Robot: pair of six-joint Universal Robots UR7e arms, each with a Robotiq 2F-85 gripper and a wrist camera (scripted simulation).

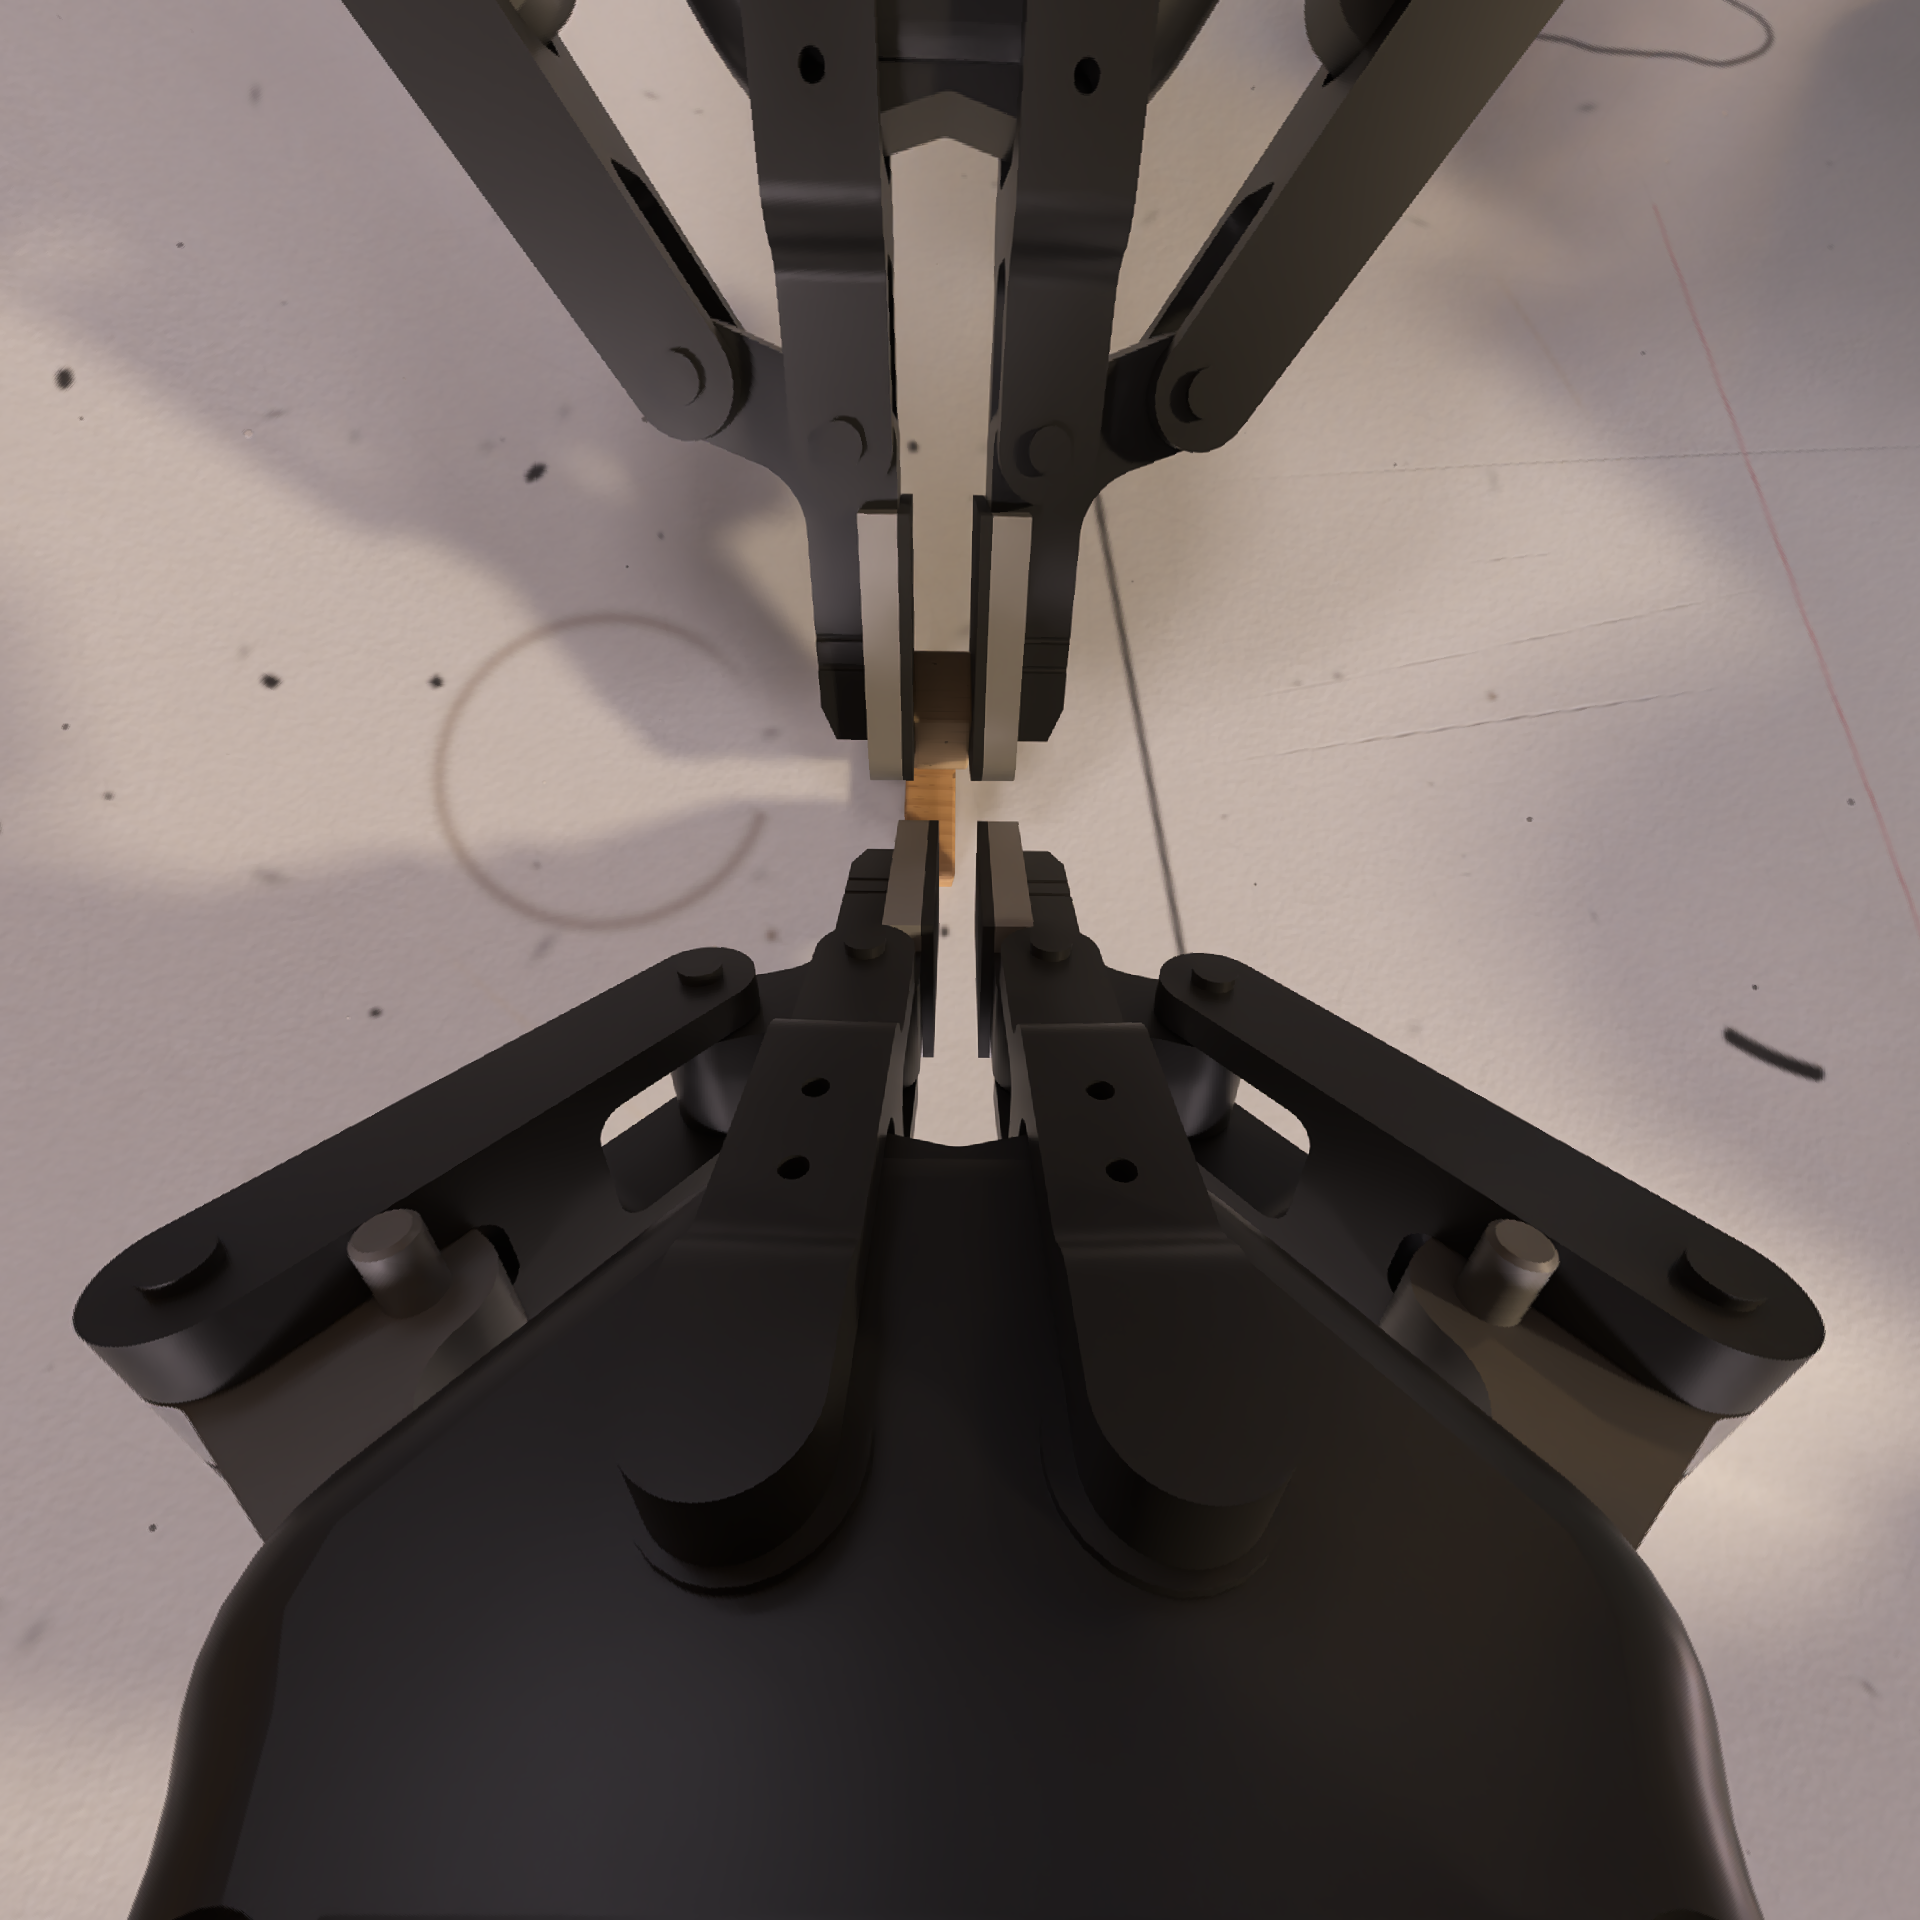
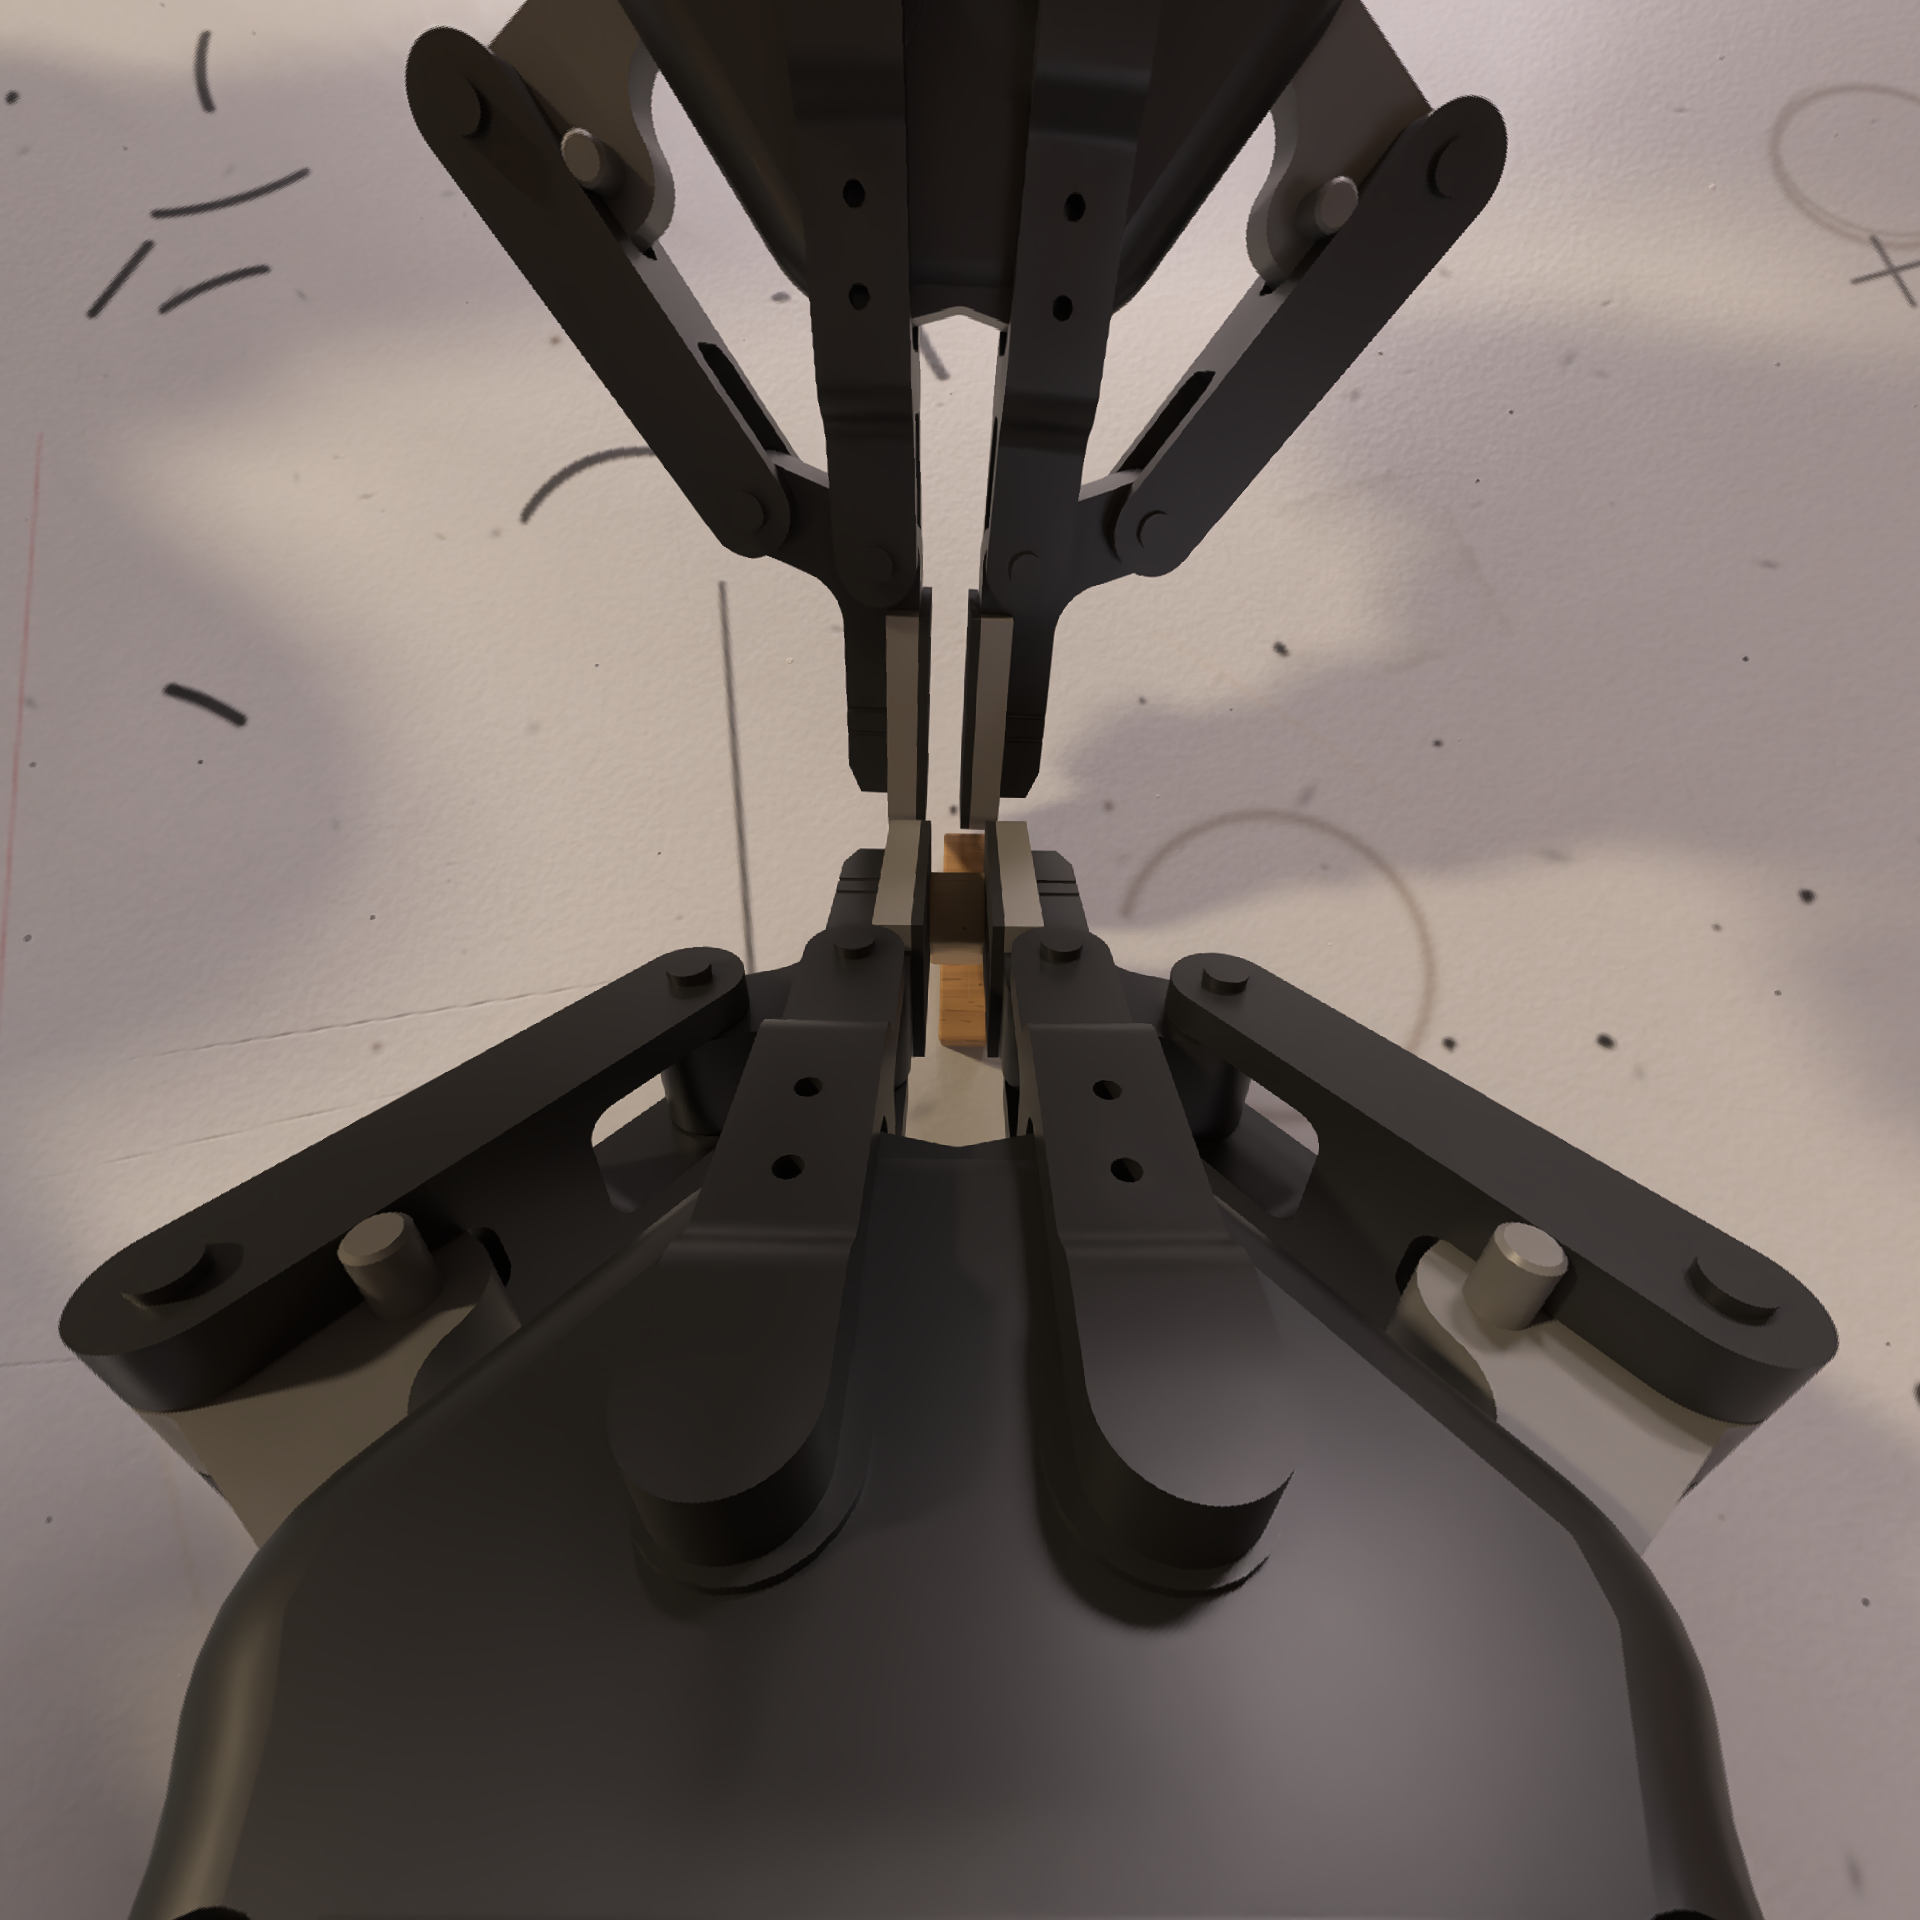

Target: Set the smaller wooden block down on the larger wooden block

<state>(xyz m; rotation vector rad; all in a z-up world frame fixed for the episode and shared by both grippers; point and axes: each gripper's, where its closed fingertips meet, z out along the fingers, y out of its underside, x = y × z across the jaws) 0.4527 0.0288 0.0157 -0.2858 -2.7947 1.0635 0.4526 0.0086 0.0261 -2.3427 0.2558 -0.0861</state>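
Right wrist view gives you the clearest read. The pale, scuffed counter (image 2: 1455, 623) fills the background, and both arms point steeply down at it, meeting tip to tip over one spot.

The right gripper (image 2: 958, 836) looks clamped on a shaded piece of wood. I take this for the smaller block (image 2: 954, 902), pinched by its side faces so that its underside stays free for setting down. A brighter strip of wood runs lengthwise under it and shows both beyond the pads and nearer the palm. That is probably the larger block (image 2: 958, 1008), lying on the counter. You cannot tell from here whether the two blocks are touching or whether a sliver of air remains between them.

The left gripper (image 1: 958, 831) faces the right one from the opposite side, with its jaws drawn to a narrow slot. One end of the larger block sits right at its tips. It may be there to steady that end, but you cannot tell whether it pinches the wood or only hovers over it.
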